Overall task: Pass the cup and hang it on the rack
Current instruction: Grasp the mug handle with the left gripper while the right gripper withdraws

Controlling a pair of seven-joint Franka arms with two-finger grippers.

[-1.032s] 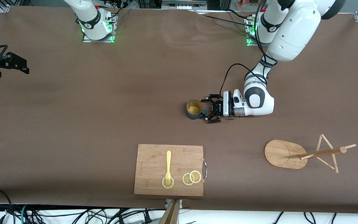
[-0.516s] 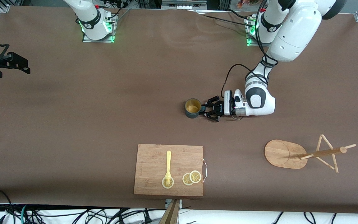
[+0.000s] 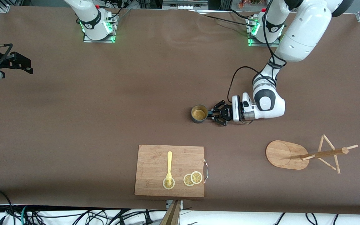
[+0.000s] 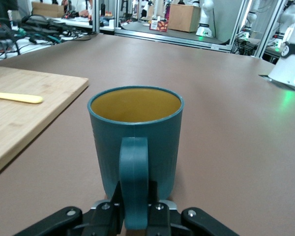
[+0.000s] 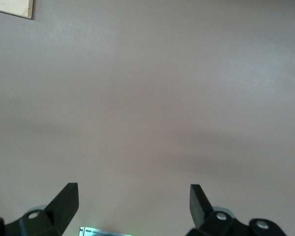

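While right gripper [image 5: 132,201] waits, left gripper [image 4: 135,216] seemingly pinches cup [image 3: 198,113].

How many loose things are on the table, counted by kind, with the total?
cup: 1
rack: 1
cutting board: 1
fork: 1
lemon slices: 3
Total: 7
The left gripper has its jaws shut on the cup's handle.

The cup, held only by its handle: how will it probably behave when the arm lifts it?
The cup looks rigid, so it should keep its shape. The left gripper pinches only the thin handle, so the body may swing or tilt. It looks empty, so probably light. The right gripper waits, open.
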